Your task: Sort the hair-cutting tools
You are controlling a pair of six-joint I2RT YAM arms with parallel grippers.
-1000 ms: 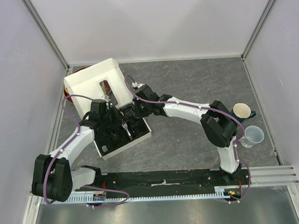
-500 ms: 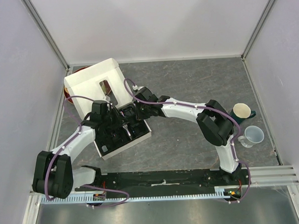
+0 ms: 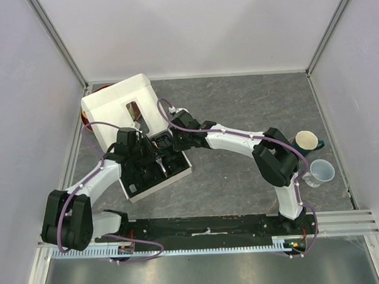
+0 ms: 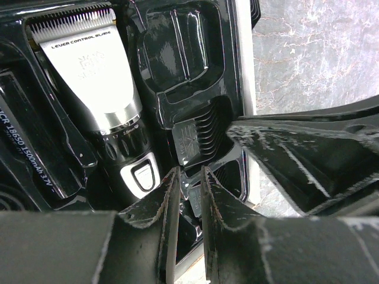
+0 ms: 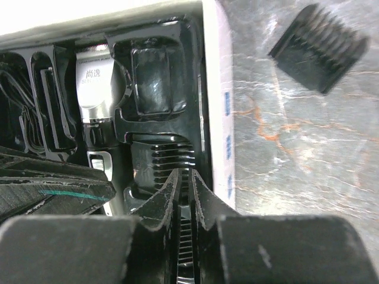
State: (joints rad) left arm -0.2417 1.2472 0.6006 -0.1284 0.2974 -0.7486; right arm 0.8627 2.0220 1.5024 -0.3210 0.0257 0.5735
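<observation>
The black tray [image 3: 178, 171] in its white box holds the hair-cutting tools. The clipper [image 4: 89, 77], silver head up, lies in its slot and also shows in the right wrist view as the clipper [image 5: 95, 97]. One comb guard [image 4: 198, 133] sits in a slot just past my left gripper [image 4: 188, 174], whose jaws are narrow, with nothing between them. My right gripper [image 5: 185, 176] is shut, empty, above a ribbed comb guard [image 5: 169, 160] that sits in the slot by the tray's edge. Another comb guard [image 5: 320, 47] lies loose on the table. From above, left gripper [image 3: 154, 161] and right gripper [image 3: 166, 145] meet over the tray.
The box's white lid [image 3: 122, 107] stands open behind the tray, over a reddish-brown object [image 3: 84, 115]. A cream cup [image 3: 306, 140] and a clear cup [image 3: 321, 171] stand at the right edge. Walls close in the grey stone-patterned table on three sides.
The right arm's elbow swung slightly left and back while its gripper stayed at the tray. The left arm has hardly moved.
</observation>
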